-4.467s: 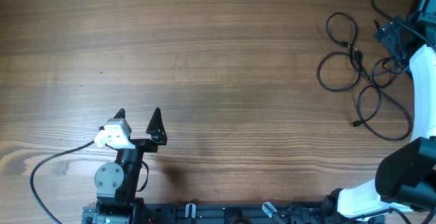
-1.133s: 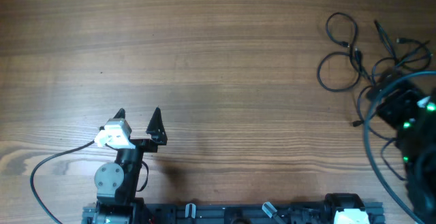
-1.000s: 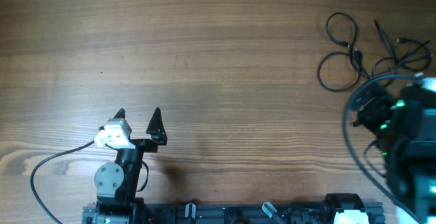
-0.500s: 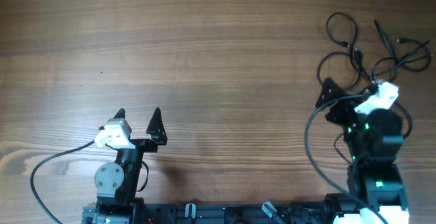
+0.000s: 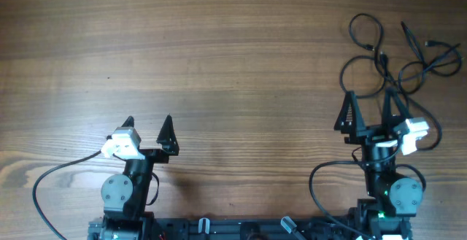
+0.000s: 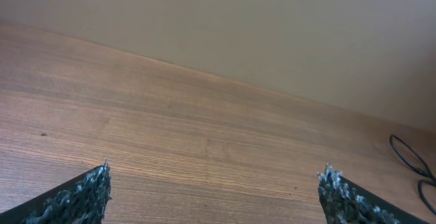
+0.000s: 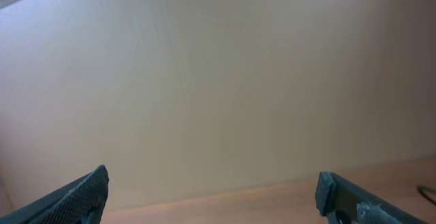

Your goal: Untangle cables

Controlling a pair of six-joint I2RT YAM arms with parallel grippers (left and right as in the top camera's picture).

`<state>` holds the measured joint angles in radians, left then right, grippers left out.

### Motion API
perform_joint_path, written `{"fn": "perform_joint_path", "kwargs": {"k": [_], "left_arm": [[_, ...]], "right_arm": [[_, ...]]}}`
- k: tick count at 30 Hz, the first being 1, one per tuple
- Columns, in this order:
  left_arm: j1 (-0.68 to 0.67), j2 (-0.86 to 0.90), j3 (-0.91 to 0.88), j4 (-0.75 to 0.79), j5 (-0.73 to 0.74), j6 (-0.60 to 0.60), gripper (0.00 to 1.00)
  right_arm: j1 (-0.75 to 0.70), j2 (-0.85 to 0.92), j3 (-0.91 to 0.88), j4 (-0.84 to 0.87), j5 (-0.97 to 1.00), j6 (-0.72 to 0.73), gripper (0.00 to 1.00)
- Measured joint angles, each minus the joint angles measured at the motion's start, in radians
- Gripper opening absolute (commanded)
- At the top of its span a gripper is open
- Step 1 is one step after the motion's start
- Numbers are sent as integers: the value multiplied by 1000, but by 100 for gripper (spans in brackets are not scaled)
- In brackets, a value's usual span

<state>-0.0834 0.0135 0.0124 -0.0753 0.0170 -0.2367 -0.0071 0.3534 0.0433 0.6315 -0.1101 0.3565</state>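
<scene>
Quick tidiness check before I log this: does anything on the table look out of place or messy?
Only the cables: at the far right of the table they lie in loose loops that cross one another, not laid out apart. The left gripper and right gripper are both open and empty. Nothing looks damaged.

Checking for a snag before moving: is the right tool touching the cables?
No. Overhead, the cables pass right by one fingertip of the open right tool, but it is well above them.
</scene>
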Motion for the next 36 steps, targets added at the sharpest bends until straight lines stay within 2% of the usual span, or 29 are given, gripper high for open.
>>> {"fn": "perform_joint_path", "kwargs": {"k": [2, 6, 8, 9, 11, 14, 24, 36], "left_arm": [[0, 0, 0, 0, 0, 0, 100], [0, 0, 0, 0, 0, 0, 100], [0, 0, 0, 0, 0, 0, 100], [0, 0, 0, 0, 0, 0, 100], [0, 0, 0, 0, 0, 0, 100], [0, 0, 0, 0, 0, 0, 100], [0, 0, 0, 0, 0, 0, 100], [0, 0, 0, 0, 0, 0, 100]], "right_arm": [[0, -43, -18, -81, 6, -3, 100], [0, -139, -35, -366, 12, -3, 100], [0, -164, -37, -437, 14, -4, 100], [0, -210, -37, -558, 20, -4, 100], [0, -272, -37, -631, 29, -19, 100], [8, -331, -37, -624, 40, -72, 100], [90, -336, -37, -632, 48, -293, 100], [91, -336, -37, -632, 48, -328, 100]]}}
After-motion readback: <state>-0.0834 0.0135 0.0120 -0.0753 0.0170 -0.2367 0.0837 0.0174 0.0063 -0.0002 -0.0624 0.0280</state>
